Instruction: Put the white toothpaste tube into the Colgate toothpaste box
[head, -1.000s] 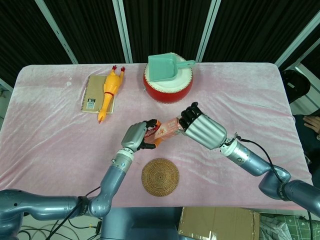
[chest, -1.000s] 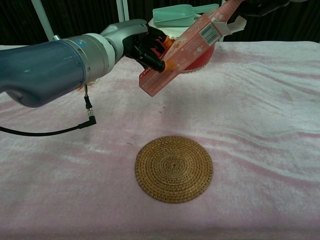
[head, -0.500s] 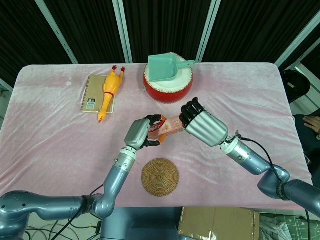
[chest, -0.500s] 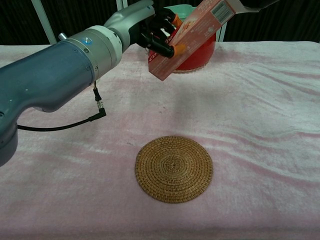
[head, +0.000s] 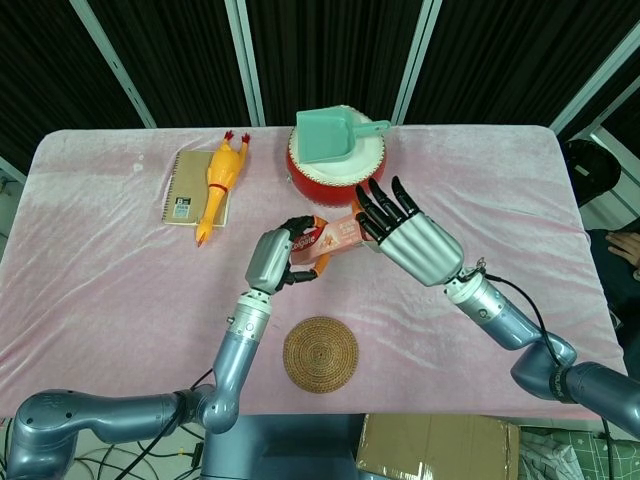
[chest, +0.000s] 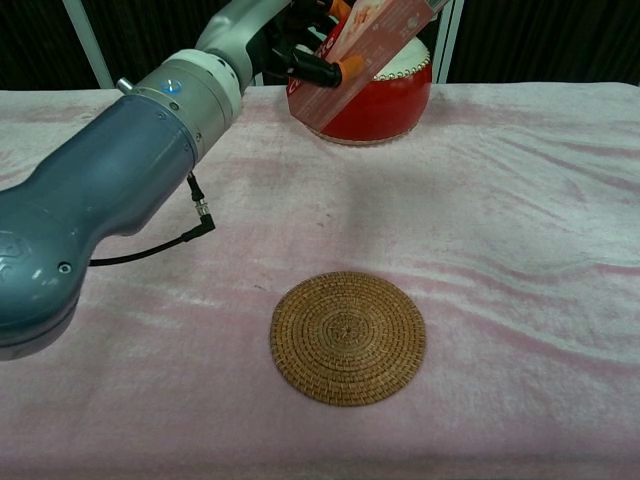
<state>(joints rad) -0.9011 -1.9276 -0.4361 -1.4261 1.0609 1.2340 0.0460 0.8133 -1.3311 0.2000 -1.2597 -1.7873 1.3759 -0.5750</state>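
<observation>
The red-and-white Colgate box (head: 332, 239) is held in the air over the middle of the pink table, tilted up to the right. My left hand (head: 277, 258) grips its lower left end. My right hand (head: 414, 239) is at the box's upper right end with its fingers straight and spread, holding nothing. In the chest view the box (chest: 373, 41) and the left hand (chest: 288, 36) are at the top edge, in front of the red drum. No white toothpaste tube shows in either view.
A red drum (head: 337, 172) with a teal scoop (head: 331, 136) on top stands at the back. A rubber chicken (head: 221, 178) lies on a notebook (head: 186, 196) at the back left. A woven coaster (head: 320, 353) lies near the front edge under the hands.
Both hands have risen and moved toward the drum with the box. My right hand's fingers, curled around the box's right end before, have straightened and spread.
</observation>
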